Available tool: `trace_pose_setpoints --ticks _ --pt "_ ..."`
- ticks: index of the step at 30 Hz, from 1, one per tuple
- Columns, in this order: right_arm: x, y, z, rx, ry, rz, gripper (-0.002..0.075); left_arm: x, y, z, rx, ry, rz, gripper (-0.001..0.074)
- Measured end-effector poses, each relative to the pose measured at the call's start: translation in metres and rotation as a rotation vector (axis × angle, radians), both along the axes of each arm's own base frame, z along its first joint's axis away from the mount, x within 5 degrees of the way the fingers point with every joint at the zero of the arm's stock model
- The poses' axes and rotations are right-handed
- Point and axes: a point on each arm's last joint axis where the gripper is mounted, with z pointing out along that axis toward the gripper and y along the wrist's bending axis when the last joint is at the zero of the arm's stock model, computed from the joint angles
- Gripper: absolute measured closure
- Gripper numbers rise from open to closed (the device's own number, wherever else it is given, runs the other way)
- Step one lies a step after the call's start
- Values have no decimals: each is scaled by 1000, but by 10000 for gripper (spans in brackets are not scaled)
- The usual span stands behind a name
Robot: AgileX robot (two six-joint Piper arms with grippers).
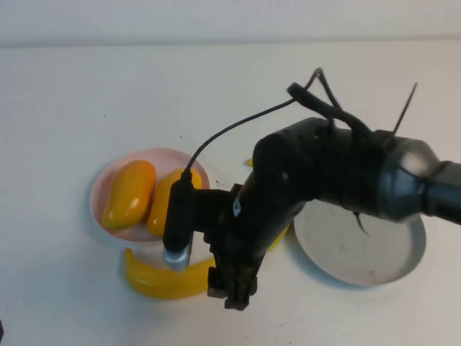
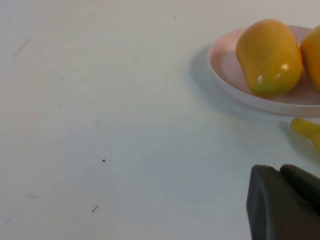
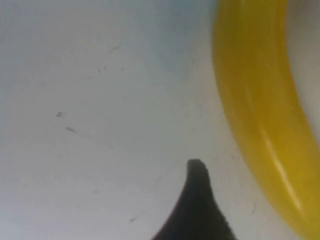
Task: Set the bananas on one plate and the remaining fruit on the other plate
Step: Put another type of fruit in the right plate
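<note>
Pincer on my right arm (image 1: 232,292) is hanging low over the table, just beside the near banana (image 1: 155,280) — in its wrist view only one dark fingertip (image 3: 197,172) is showing next to the yellow curve, so I cannot tell whether the fingers are spread or clenched, and nothing is looking gripped. That banana is lying on the bare table (image 1: 65,108), just in front of the pink plate (image 1: 108,180). A second banana (image 1: 279,238) is peeking out from under my right arm, between the two plates; most of it is hidden. Both mangoes (image 1: 130,193) are already sitting side by side on the pink plate, so I am judging that half finished. The grey plate (image 1: 360,249), over on the right, is holding no fruit — both bananas are still waiting to go there. My left pincer (image 2: 285,200) is staying out of the work, low above the table to the left of the pink plate; it is shut, holding nothing.
</note>
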Motion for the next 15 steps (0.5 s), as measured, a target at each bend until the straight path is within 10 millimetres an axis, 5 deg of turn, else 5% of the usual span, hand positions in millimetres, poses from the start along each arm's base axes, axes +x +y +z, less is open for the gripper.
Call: trace_pose_setpoints --ticks 9,15 --pt "34 30 -36 -113 -36 82 289 0 0 0 0 0 0 733" --pt "42 38 -41 -133 -44 120 342 0 0 0 0 0 0 733"
